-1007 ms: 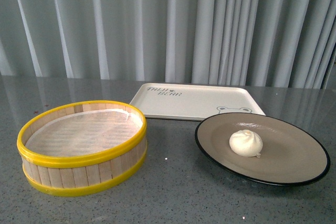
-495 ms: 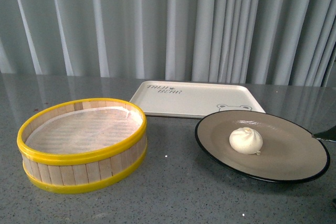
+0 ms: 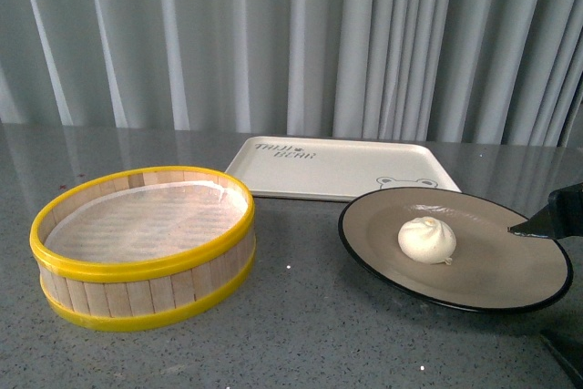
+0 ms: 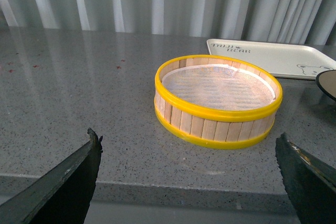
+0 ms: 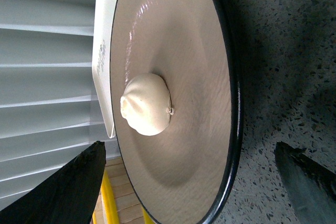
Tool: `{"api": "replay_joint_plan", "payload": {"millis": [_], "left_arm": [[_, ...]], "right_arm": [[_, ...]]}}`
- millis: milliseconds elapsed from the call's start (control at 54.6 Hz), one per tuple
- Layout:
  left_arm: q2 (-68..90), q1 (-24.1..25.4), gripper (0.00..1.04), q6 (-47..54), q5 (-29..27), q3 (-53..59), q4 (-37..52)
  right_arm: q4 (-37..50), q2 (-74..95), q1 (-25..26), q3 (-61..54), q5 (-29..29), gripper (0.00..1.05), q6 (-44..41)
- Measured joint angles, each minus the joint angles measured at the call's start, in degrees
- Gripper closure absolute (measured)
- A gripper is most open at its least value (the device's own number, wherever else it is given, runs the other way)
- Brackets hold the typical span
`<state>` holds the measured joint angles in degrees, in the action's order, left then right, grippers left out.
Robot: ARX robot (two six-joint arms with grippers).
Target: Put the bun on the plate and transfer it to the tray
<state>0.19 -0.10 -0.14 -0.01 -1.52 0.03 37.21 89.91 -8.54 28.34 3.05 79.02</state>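
1. Small round white pleated bun (image 3: 426,241) sits near the centre of the wide beige-brown, black-rimmed plate (image 3: 496,271), toward the right edge of the grey speckled worktop (image 3: 301,343).
2. Cream-white rectangular tray (image 3: 337,170) lies just behind the plate, toward the far edge.
3. Right pincer (image 5: 189,148): fingers spread wide either side of the plate, gripping nothing; contact cannot be told.
4. Left pincer (image 4: 185,137): spread wide, empty, by the near edge, facing the yellow-rimmed wooden-slat steamer basket (image 4: 218,129).
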Motion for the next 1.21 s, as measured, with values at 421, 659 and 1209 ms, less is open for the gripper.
{"api": "replay_joint_plan", "payload": {"millis": [421,659,1209], "left_arm": [[0.0,0.0,0.07,0.0,0.0,0.0,0.0],[0.0,0.0,0.07,0.0,0.0,0.0,0.0],[0.0,0.0,0.07,0.0,0.0,0.0,0.0]], "right_arm": [[1.7,7.6,1.6,5.0,2.4,0.08,-1.3],[2.4,10.4,1.6,6.8,4.0,0.33,-0.8],[6.2,10.9,2.1,5.5,6.1,1.01,2.7]]}}
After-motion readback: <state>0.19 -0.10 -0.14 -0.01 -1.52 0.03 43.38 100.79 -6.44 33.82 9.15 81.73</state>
